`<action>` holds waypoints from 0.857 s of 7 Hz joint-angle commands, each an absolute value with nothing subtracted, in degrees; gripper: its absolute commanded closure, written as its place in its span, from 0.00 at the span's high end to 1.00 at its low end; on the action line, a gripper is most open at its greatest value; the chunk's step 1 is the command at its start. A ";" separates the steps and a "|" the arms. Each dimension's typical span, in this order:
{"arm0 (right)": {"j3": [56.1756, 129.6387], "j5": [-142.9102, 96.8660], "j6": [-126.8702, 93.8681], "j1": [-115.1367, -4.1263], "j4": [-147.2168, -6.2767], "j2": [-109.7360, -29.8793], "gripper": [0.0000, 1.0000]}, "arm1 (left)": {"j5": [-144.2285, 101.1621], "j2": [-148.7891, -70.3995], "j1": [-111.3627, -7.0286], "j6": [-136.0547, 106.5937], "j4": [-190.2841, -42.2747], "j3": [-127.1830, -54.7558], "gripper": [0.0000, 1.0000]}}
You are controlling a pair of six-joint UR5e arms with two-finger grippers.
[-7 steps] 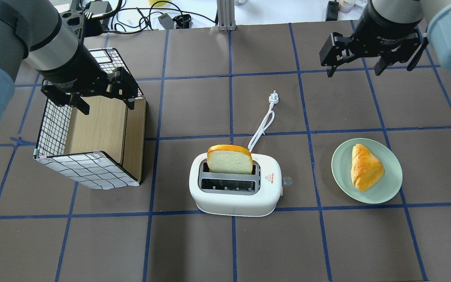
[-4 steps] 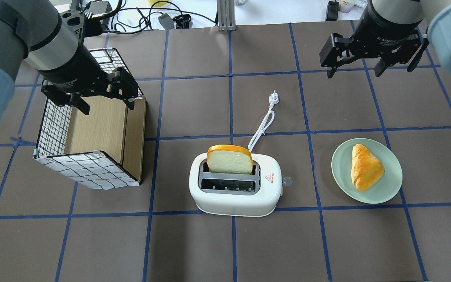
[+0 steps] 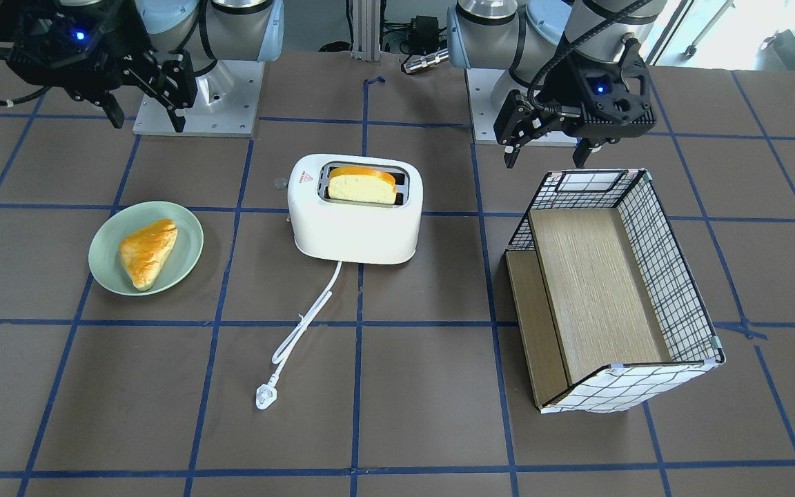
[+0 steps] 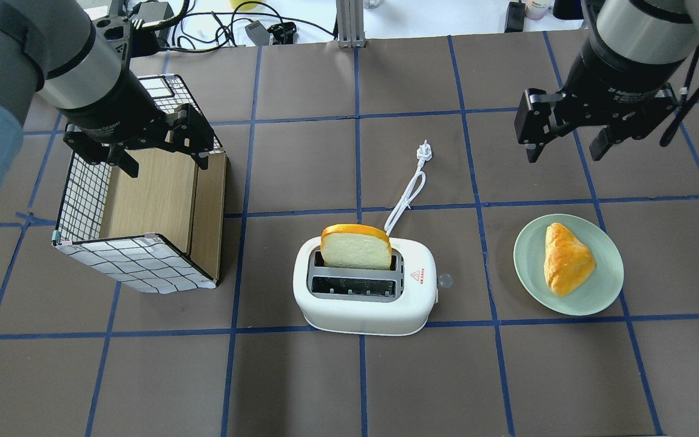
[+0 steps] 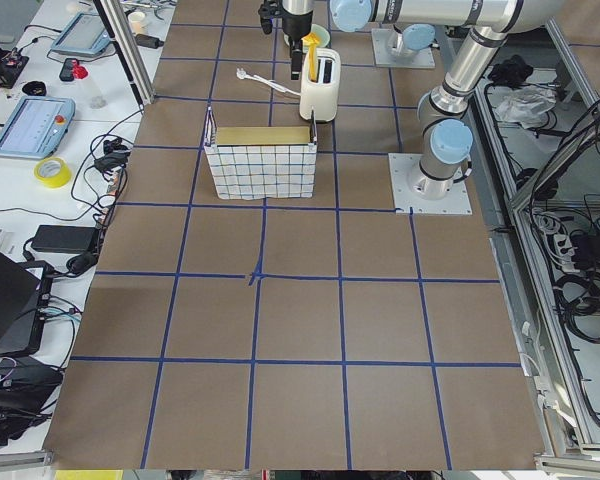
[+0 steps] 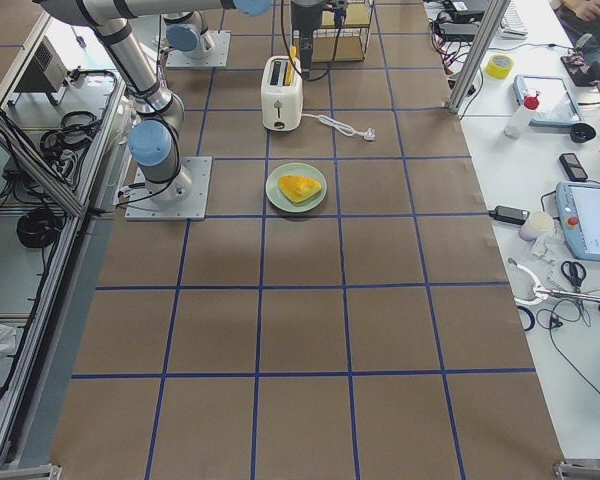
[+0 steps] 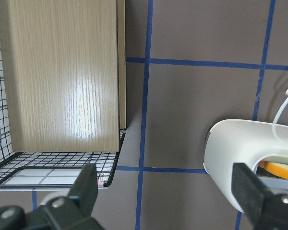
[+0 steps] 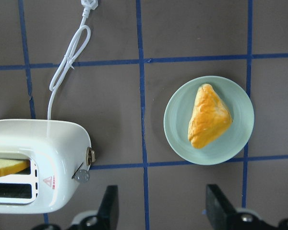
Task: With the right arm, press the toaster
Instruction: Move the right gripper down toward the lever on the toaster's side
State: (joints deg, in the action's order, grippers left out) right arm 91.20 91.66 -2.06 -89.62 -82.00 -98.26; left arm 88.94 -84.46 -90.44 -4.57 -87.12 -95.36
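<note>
The white toaster (image 4: pixel 364 303) stands at the table's middle with a bread slice (image 4: pixel 355 247) upright in its far slot. It also shows in the front view (image 3: pixel 355 221). Its small grey lever (image 4: pixel 445 280) sticks out of the right end and shows in the right wrist view (image 8: pixel 81 176). My right gripper (image 4: pixel 565 149) is open and empty. It hangs above the table, to the far right of the toaster, just beyond the plate. My left gripper (image 4: pixel 164 161) is open and empty over the wire basket.
A green plate (image 4: pixel 528 267) with a pastry (image 4: pixel 567 258) sits right of the toaster. The white cord and plug (image 4: pixel 424 150) run away behind the toaster. A wire basket with wooden panels (image 4: pixel 143 200) lies on its side at the left.
My right gripper has moved nearer, from the table's far edge toward the plate, still open. The left arm, toaster and bread have not moved.
</note>
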 commanded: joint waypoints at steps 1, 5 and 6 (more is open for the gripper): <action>91.49 91.06 -6.91 -90.00 -73.34 -101.32 0.00 | 88.95 -84.46 -90.44 -4.57 -87.19 -95.36 1.00; 103.68 88.86 -7.21 -90.35 -75.40 -109.84 0.00 | 88.95 -84.46 -90.44 -4.57 -87.10 -95.36 1.00; 105.80 87.64 -7.21 -90.26 -77.59 -110.91 0.00 | 88.95 -84.46 -90.44 -4.57 -87.10 -95.36 1.00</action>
State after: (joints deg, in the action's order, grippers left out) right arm 102.60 88.87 -7.20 -90.33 -75.39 -109.12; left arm 88.95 -84.46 -90.44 -4.57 -87.10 -95.36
